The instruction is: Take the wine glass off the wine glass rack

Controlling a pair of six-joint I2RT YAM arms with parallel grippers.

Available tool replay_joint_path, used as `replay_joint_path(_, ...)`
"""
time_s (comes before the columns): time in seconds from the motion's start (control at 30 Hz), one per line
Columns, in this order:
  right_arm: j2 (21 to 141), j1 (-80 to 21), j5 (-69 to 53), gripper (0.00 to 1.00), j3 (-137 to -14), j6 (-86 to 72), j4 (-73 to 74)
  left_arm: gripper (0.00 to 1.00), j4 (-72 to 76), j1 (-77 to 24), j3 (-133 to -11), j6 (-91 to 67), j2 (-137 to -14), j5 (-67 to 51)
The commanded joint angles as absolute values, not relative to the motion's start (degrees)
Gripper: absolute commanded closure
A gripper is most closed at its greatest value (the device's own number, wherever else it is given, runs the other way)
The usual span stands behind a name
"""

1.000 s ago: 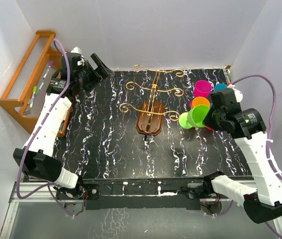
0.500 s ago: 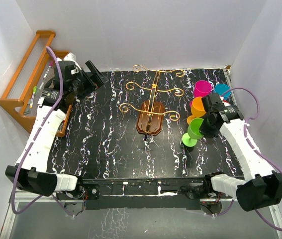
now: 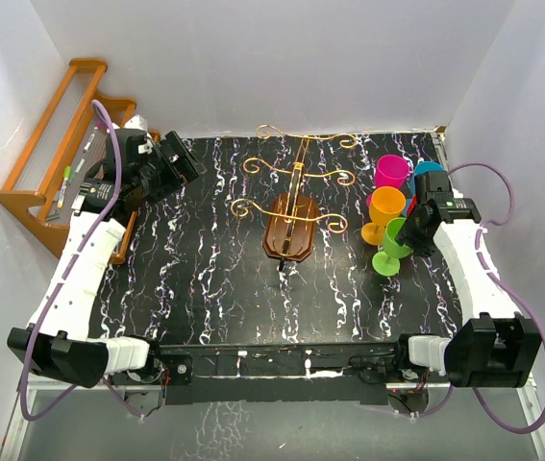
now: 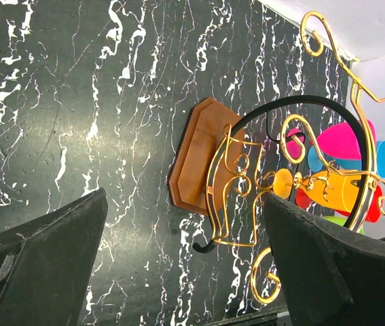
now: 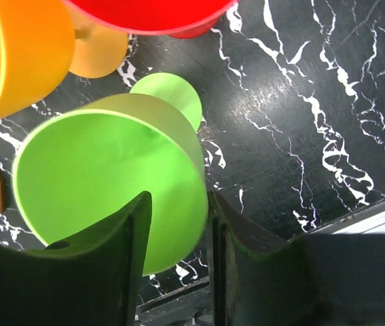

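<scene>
The wine glass rack [image 3: 291,227], a gold wire stand on a dark brown wooden base, is at the middle of the black marbled table with nothing hanging on its scroll arms; the left wrist view shows it too [image 4: 193,163]. A green wine glass [image 3: 388,250] stands upright on its foot right of the rack. My right gripper [image 3: 409,230] straddles the rim of the green wine glass [image 5: 104,176]: one finger is inside the bowl and one outside, with a gap wider than the wall. My left gripper [image 3: 182,161] hovers open at the back left, holding nothing.
Orange [image 3: 385,206], pink [image 3: 391,171] and blue [image 3: 430,173] glasses stand close behind the green one, with a red one [image 5: 153,12] partly hidden among them. An orange-brown slatted shelf [image 3: 53,158] holding pens is at the far left.
My right arm brought the tilted green glass down and right until it stood upright on the table, and its jaws have parted. My left arm only shifted slightly.
</scene>
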State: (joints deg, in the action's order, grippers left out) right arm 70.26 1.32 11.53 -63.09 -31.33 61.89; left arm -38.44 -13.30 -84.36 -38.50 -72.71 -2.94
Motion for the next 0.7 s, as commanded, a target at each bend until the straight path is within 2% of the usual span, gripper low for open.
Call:
replay_joint_path(0.0, 69.6, 1.6, 8.9, 0.56, -66.5, -28.2, 58.1, 0.03, -38.9, -13.2, -84.5, -37.5, -71.4, -2.5)
replay_joint_path(0.27, 71.7, 1.6, 8.5, 0.34, -86.2, -21.8, 64.0, 0.03, -38.7, -13.2, -85.1, -37.5, -72.1, -3.1)
replay_joint_path(0.47, 78.7, 1.6, 3.6, 0.12, -101.9, -20.4, 64.3, 0.03, -37.9, -13.2, -84.8, -38.2, -72.6, -4.4)
replay_joint_path(0.5, 79.2, 1.6, 2.8, 0.03, -102.5, -20.8, 62.1, 0.03, -37.8, -13.2, -84.5, -38.1, -72.6, -4.4)
replay_joint_path(0.67, 80.8, 1.5, -1.6, 0.02, -103.0, -25.4, 50.1, 0.03, -38.0, -13.2, -84.4, -38.2, -71.9, -4.4)
